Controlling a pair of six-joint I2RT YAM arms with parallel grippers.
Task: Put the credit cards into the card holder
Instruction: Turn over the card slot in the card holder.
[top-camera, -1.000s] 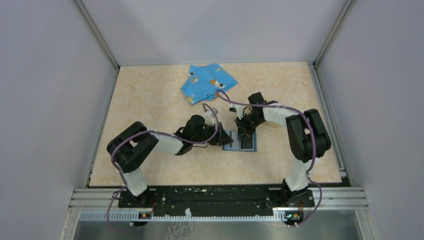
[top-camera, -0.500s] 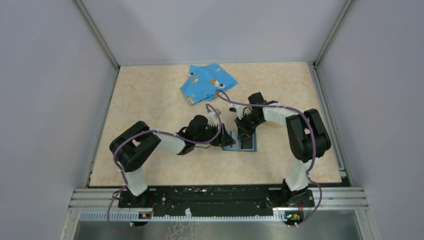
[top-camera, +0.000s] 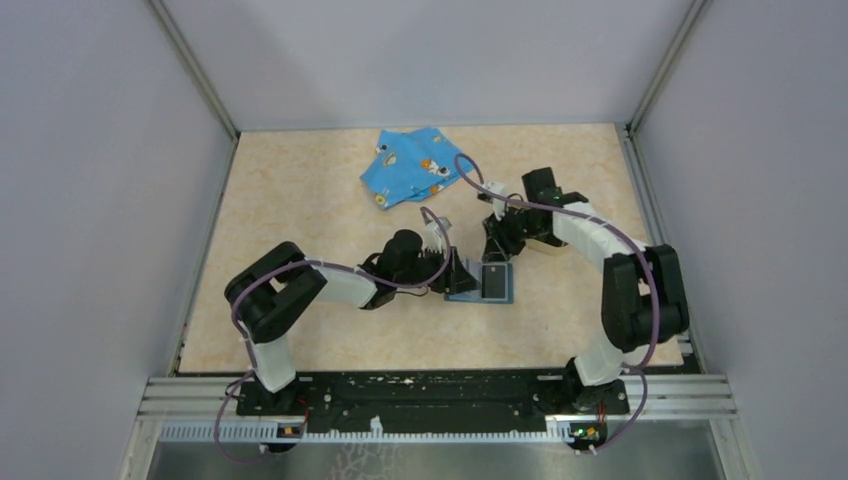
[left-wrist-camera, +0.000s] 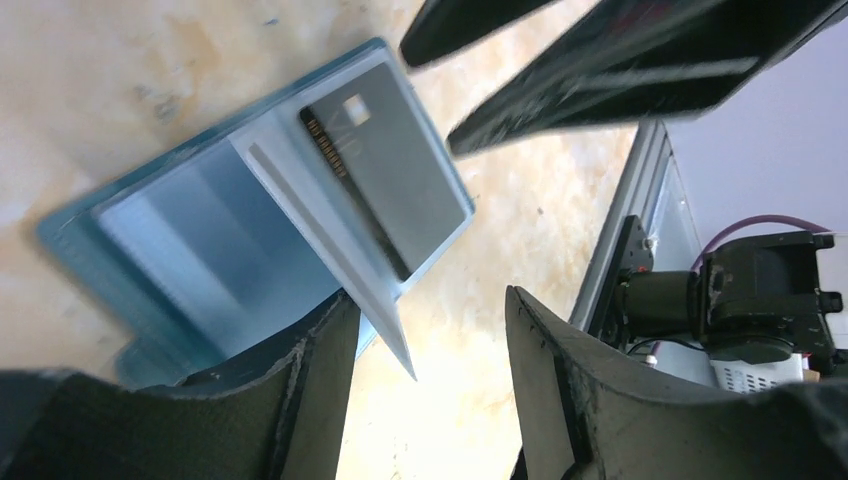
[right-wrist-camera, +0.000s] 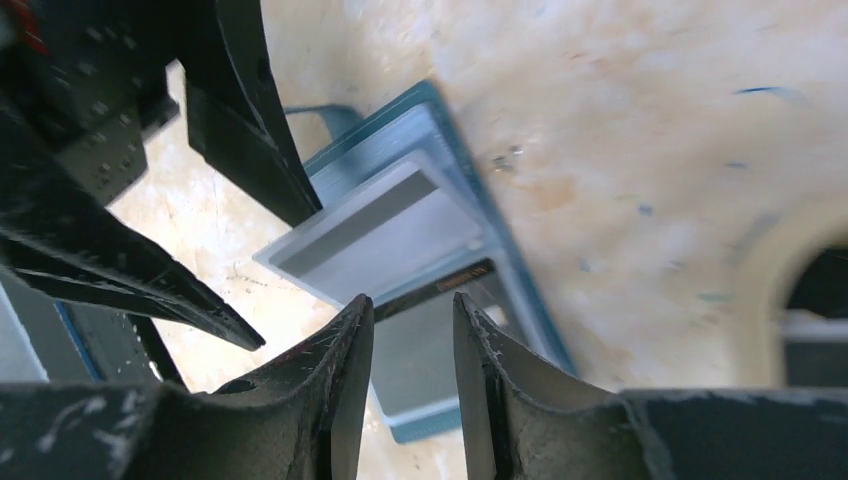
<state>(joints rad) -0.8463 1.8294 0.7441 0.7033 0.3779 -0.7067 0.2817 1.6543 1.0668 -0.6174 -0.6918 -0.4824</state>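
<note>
The teal card holder (top-camera: 478, 297) lies open on the table. A black credit card (top-camera: 495, 281) rests flat on its right half, its end under a pale inner flap. In the left wrist view the card (left-wrist-camera: 390, 160) and the holder (left-wrist-camera: 190, 250) fill the upper left. My left gripper (top-camera: 455, 272) is open, one finger lying over the holder's left half and the flap's tip loose between the jaws. My right gripper (top-camera: 497, 240) hovers open just beyond the holder. Through its gap the card (right-wrist-camera: 425, 345) shows, with nothing pinched.
A bright blue cartoon-print cloth (top-camera: 415, 165) lies at the back of the table. A pale curved tray rim (right-wrist-camera: 752, 262) shows at the right of the right wrist view, close to the right arm. Grey walls close in three sides.
My right gripper has opened and pulled back from the holder toward the far right, leaving the card lying in it. My left gripper has crept slightly right along the holder.
</note>
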